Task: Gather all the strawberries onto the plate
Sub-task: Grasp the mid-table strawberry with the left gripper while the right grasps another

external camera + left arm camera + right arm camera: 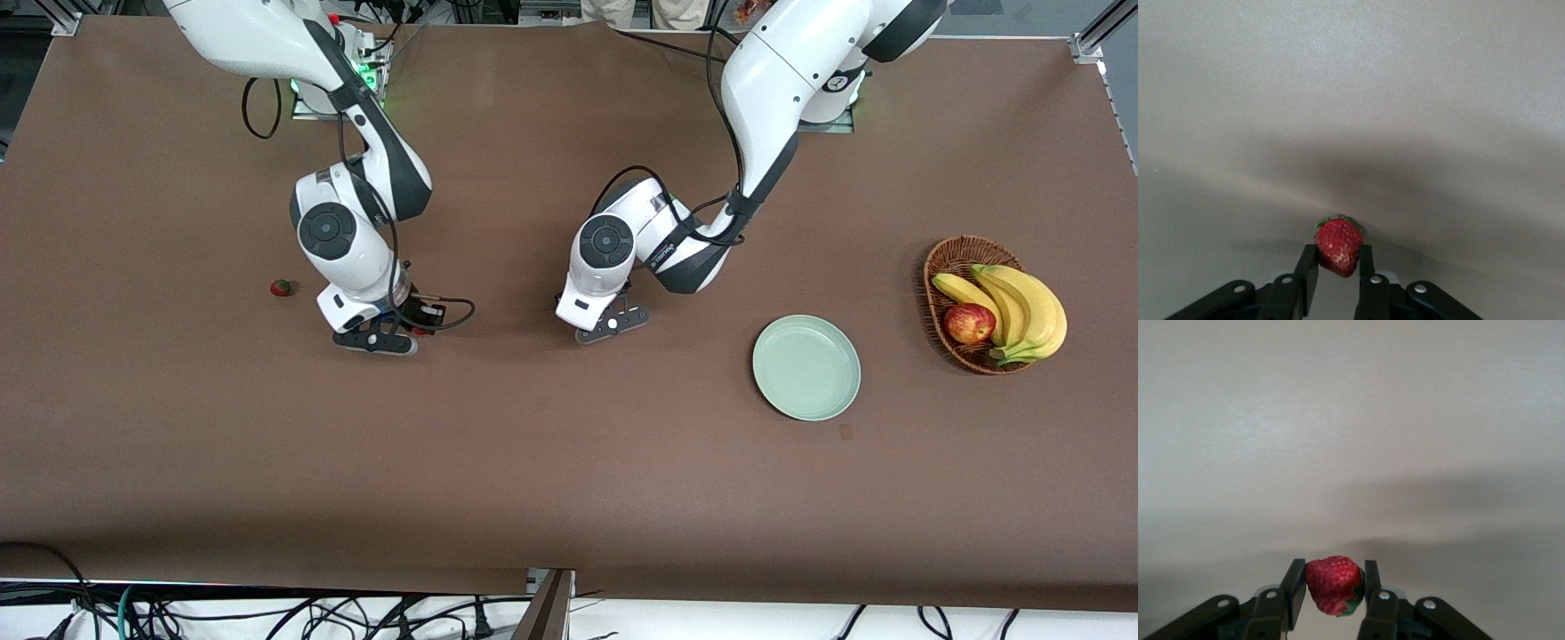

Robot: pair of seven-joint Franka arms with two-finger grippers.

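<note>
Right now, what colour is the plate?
Pale mint green, plain and unpatterned; the plate shows best in the front view.

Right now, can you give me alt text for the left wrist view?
The left gripper is shut on a small red strawberry with a green top, pinched between its two black fingers. The plain pale grey table surface fills the rest of the view, with a soft shadow around the berry.

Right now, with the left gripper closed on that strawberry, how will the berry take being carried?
The strawberry is probably soft, so the left gripper could bruise it. Its tapered shape may let it slip. It is small, so likely light.
</note>
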